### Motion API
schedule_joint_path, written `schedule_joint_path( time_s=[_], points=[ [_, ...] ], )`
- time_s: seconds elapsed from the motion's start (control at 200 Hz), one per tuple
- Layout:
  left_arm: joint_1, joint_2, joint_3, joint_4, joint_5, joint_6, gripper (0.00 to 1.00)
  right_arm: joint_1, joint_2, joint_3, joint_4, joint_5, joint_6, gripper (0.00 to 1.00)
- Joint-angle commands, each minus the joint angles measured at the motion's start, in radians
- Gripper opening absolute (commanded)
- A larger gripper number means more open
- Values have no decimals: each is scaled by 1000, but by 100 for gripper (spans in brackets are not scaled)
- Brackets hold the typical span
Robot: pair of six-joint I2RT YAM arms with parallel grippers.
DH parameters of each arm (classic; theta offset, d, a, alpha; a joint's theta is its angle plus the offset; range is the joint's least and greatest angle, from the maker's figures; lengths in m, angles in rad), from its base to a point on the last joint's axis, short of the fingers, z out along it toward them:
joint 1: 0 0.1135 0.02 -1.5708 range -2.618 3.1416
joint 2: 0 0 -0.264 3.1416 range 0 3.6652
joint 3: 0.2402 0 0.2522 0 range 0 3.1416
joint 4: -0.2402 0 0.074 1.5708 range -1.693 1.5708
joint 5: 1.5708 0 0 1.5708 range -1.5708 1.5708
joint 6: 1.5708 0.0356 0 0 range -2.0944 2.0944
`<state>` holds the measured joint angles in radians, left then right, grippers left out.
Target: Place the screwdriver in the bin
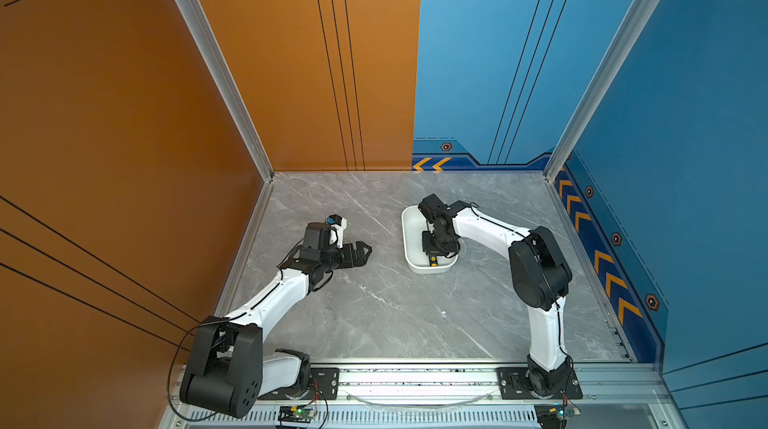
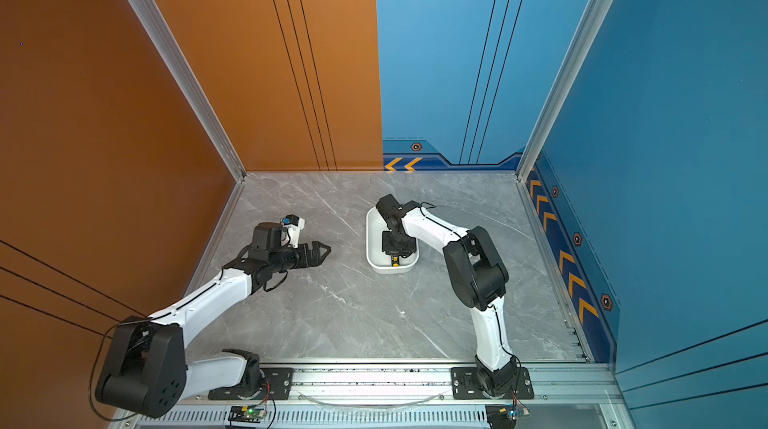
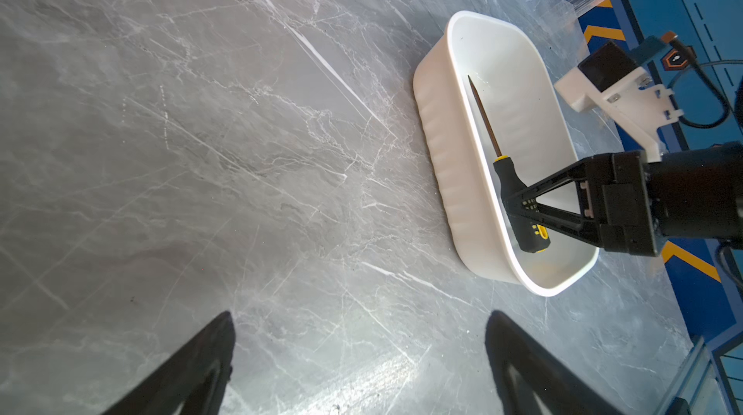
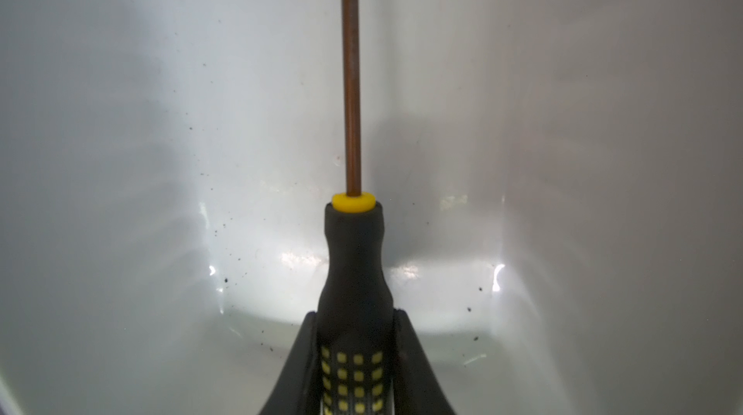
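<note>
Black-and-yellow screwdriver (image 3: 505, 175) lengthwise inside shallow white bin (image 3: 442, 143)

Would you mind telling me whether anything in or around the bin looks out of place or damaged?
Nothing looks damaged or spilled. The only oddity is small dark specks scattered on the bin floor, in the right wrist view. The screwdriver is inside the bin, lengthwise, its handle clamped in the right gripper.

White bin (image 3: 442, 159); black, yellow-dotted screwdriver (image 3: 507, 180)
</note>
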<state>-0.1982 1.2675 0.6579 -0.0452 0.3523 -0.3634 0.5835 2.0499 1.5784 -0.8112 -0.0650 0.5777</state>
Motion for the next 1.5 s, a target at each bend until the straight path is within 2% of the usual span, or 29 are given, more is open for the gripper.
schedule_joint_path(
  time_s=[0.0, 0.08, 0.135, 0.275, 0.516, 0.646, 0.726, 0.776, 0.826, 0.891, 0.956, 1.086, 1.182, 1.322, 1.407, 1.497],
  points=[
    [7, -26, -11, -5, -20, 3, 98, 7, 18, 37, 7, 27, 14, 17],
    [7, -31, -9, -9, -21, 2, 98, 6, 17, 38, 6, 30, 13, 20],
    [5, -30, -5, -19, -15, 1, 98, 7, 17, 38, 5, 26, 8, 30],
    [4, -33, -3, -27, -22, 3, 98, 8, 18, 34, 4, 38, 2, 43],
    [3, -37, -4, -28, -33, 4, 98, 7, -15, 32, -1, 39, -18, 49],
    [3, -39, -4, -35, -49, 23, 98, 5, -133, 32, -32, 66, -60, 56],
    [1, -54, -10, -35, -87, 51, 98, -5, -240, 22, -41, 80, -145, 58],
    [1, -74, -21, -21, -128, 77, 98, -11, -330, 3, -40, 140, -214, 60],
    [1, -102, -38, 7, -174, 110, 98, -21, -415, -30, -25, 252, -294, 63],
    [2, -142, -69, 62, -246, 166, 98, -51, -543, -131, 72, 378, -401, 69],
    [16, -183, -104, 132, -287, 229, 98, -131, -664, -260, 199, 399, -463, 73],
    [71, -215, -186, 268, -374, 335, 98, -397, -842, -513, 434, 203, -451, 76],
    [125, -199, -256, 408, -364, 363, 98, -520, -922, -704, 609, 105, -464, 77],
    [170, -135, -320, 591, -356, 423, 98, -599, -965, -930, 879, 96, -450, 79],
    [203, -60, -353, 754, -308, 399, 98, -621, -973, -1067, 1095, 99, -453, 79],
    [213, 33, -333, 814, -296, 392, 98, -635, -965, -1191, 1303, 109, -475, 80]
  ],
)
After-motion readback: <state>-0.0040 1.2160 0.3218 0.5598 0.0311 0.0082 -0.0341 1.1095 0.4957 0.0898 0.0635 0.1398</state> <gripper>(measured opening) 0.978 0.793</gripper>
